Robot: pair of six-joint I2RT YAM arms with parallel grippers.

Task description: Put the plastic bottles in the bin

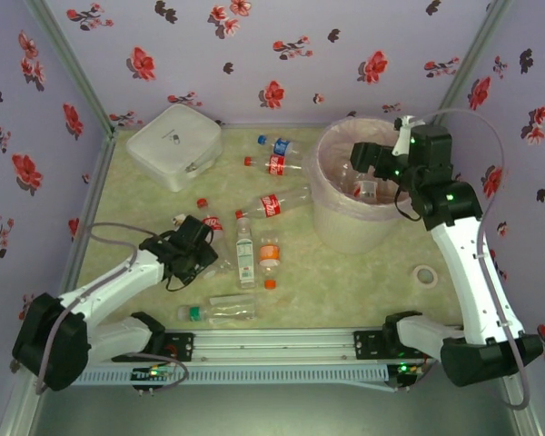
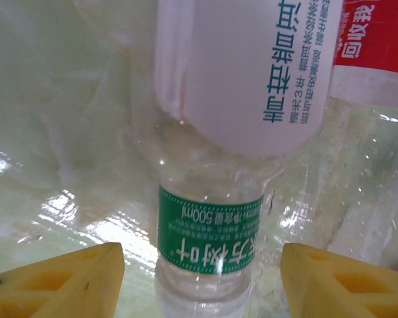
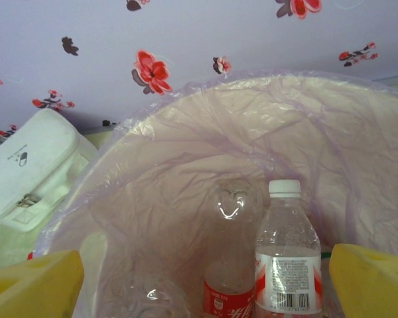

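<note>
Left wrist view: left gripper (image 2: 202,265), half open, straddles an ungripped clear green-labelled plastic bottle (image 2: 209,232) with a white label on its body.

Bright, even light on my feed, barely any shadows. Glare streaks the worktop (image 2: 66,218) left of the green-label bottle (image 2: 209,242); the bottle's white-labelled body looks soft.

Probably a lab test booth; floral walls (image 1: 272,54), aluminium frame (image 1: 73,65)
</note>
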